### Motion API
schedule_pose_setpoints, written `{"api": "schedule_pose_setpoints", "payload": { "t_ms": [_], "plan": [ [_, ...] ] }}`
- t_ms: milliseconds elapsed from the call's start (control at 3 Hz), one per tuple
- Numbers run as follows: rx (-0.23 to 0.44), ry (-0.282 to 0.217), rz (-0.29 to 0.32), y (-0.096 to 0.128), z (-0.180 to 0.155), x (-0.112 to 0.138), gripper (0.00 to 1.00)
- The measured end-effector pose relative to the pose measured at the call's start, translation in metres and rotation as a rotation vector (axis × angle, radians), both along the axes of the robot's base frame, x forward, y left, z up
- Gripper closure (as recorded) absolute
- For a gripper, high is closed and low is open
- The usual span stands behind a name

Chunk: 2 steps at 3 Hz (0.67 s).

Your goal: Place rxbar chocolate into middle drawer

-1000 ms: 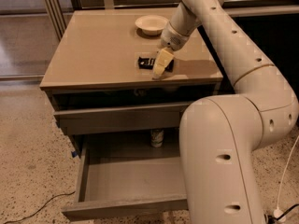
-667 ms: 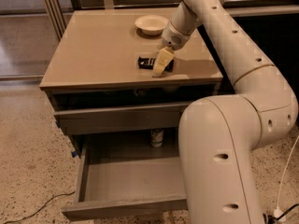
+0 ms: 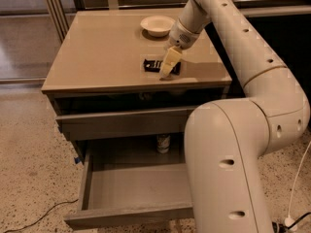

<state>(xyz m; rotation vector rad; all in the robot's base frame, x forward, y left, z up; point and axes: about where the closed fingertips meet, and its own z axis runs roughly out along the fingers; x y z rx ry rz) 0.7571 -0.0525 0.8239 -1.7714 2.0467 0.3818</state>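
The tool [image 3: 167, 66] stood tipped down onto the right end of the snack bar [image 3: 154, 65], which lay flat on the table [image 3: 97, 57] toward its near right corner, black wrapper showing to the tool's left. Whether the tool was spread, pressed together or already pinching the bar could not be told. A cream bowl [image 3: 156, 25] sat farther back, well apart from the bar. Below, the middle drawer [image 3: 131, 191] stood pulled out toward the near side, apparently left open so the bar could be lowered straight in. Its floor was bare except for a small can [image 3: 163, 143] at the far edge. The closed drawer front [image 3: 121, 123] above it overhung that far part. The robot's arm [image 3: 233, 169] reached in from the right, hiding the drawer's right side.
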Motion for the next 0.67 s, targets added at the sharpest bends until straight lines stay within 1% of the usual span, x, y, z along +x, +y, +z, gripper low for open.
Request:
{"api": "schedule_pose_setpoints", "payload": {
  "t_ms": [333,667],
  "plan": [
    [-0.004,0.01,0.001,0.0004,0.0011,-0.0012,0.32],
    [-0.01,0.024,0.008,0.0027,-0.0013,-0.0021,0.3]
  ]
}}
